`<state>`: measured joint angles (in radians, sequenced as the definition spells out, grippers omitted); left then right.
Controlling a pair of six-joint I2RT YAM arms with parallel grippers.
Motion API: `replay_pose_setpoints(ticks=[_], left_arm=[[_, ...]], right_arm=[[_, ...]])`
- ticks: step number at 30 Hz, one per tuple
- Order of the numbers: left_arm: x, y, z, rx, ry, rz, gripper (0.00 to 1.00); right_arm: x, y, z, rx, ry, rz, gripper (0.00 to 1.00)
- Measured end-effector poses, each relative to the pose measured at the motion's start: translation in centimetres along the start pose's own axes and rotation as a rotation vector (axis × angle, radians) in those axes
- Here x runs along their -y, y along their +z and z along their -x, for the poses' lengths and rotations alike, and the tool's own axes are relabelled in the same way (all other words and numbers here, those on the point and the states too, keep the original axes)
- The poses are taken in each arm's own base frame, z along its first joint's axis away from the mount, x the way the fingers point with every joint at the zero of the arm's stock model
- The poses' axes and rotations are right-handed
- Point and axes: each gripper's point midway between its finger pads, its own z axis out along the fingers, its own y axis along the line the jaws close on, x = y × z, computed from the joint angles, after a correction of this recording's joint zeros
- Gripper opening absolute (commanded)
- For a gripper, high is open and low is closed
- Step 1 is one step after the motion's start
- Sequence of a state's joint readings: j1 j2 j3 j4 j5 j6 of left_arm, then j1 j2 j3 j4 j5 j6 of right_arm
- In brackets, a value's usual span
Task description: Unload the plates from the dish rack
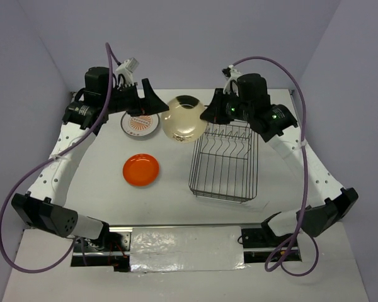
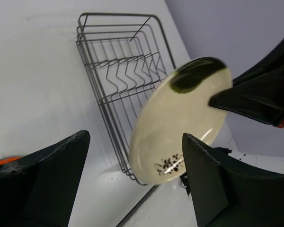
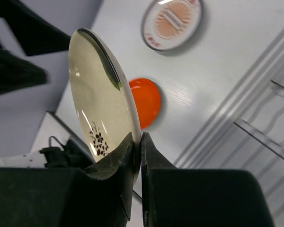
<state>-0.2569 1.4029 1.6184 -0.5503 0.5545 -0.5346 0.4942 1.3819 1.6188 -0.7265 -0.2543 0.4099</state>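
My right gripper is shut on the rim of a cream plate with a dark patch and small black flowers, held in the air left of the dish rack. The pinch shows in the right wrist view, plate on edge. My left gripper is open, its fingers on either side of the plate's line in the left wrist view, not touching it. A white plate with orange pattern and a solid orange plate lie on the table. The rack looks empty.
The wire rack stands on the white table right of centre. The orange plate and patterned plate lie left of it. A silver-taped strip runs along the near edge between the arm bases.
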Motion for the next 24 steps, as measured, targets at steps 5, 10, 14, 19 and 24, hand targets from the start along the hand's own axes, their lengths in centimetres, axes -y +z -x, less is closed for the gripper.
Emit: replay_pose_setpoints(ticks=[5,10,14,19,24], left_arm=[[-2.5,0.7,-1.9,-0.076,-0.033,0.096,0.50],[-2.3,0.4,-2.4,-0.098,-0.045,0.079,0.00],[-4.8,0.0,-2.9,-0.084,-0.077,0.182,0.00],[-15.2,-2.6,-7.9,-0.125,-0.304,0.504,0.02],[-20.7,-6.1,-16.4,-0.243,-0.482,0.724,0.07]], right_arm=[[-3.0,1.8,1.3,0.030,0.011,0.182,0.00],[-1.8,4.1,0.8,-0.003,0.064,0.173,0.73],[0.1,5.5,0.3,-0.018,0.124,0.075,1.00],[6.0,4.7,-0.3,-0.021,0.201,-0.254,1.00],[10.3,3.3,-2.7,-0.054,0.201,-0.437,1.00]])
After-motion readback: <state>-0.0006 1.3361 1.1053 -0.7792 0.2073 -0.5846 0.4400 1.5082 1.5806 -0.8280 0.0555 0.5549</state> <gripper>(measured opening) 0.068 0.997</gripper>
